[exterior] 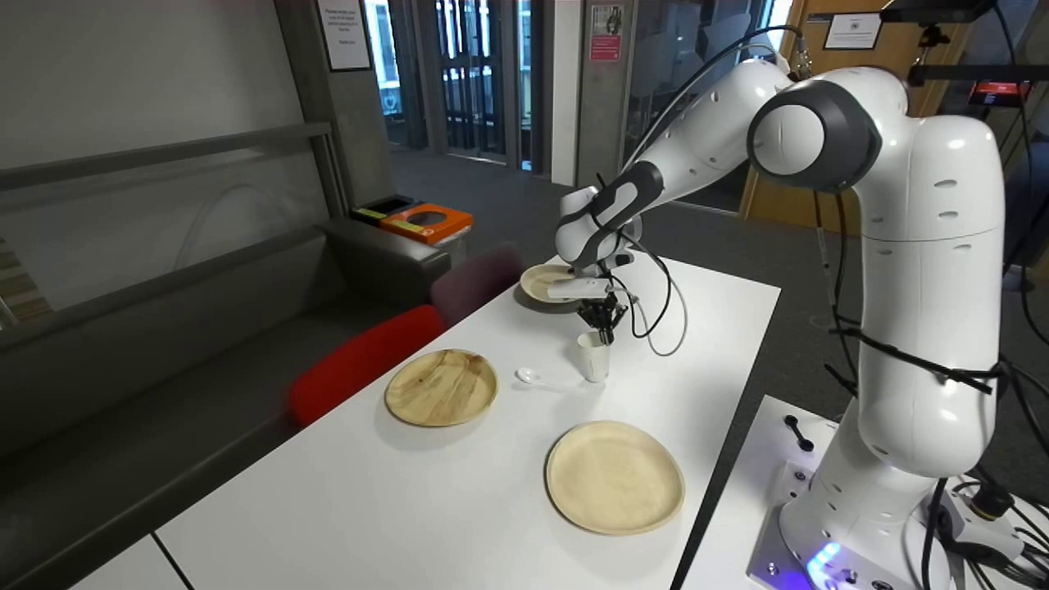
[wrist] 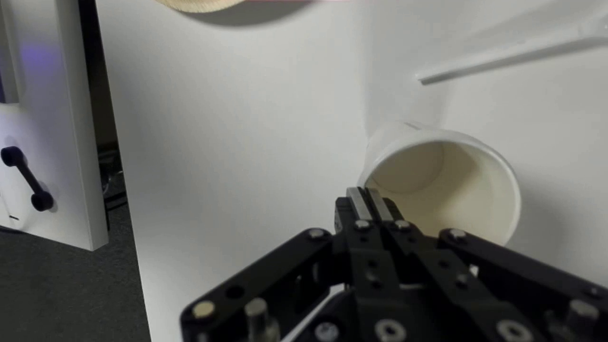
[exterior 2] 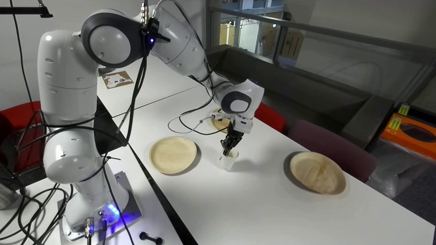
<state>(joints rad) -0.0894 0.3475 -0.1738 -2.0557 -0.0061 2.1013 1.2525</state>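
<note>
A white cup [exterior: 593, 360] is held just above the white table [exterior: 344, 508], with its mouth up. It also shows in an exterior view [exterior 2: 229, 162] and in the wrist view [wrist: 456, 190]. My gripper [wrist: 365, 194] points down at the cup's rim. Its fingers are closed together with the near rim of the cup between them, one finger inside the cup and one outside. The gripper also shows in both exterior views [exterior: 606, 334] [exterior 2: 226, 152]. A white spoon [exterior: 531, 376] lies on the table beside the cup; its thin handle shows in the wrist view [wrist: 498, 54].
Three round wooden plates lie on the table: a light one [exterior: 615, 479] near the robot's side, a grained one [exterior: 442, 387] near the red chair [exterior: 365, 360], and another [exterior 2: 318, 173] near the purple chair [exterior 2: 330, 146]. Cables [exterior: 668, 319] hang from the arm beside the gripper.
</note>
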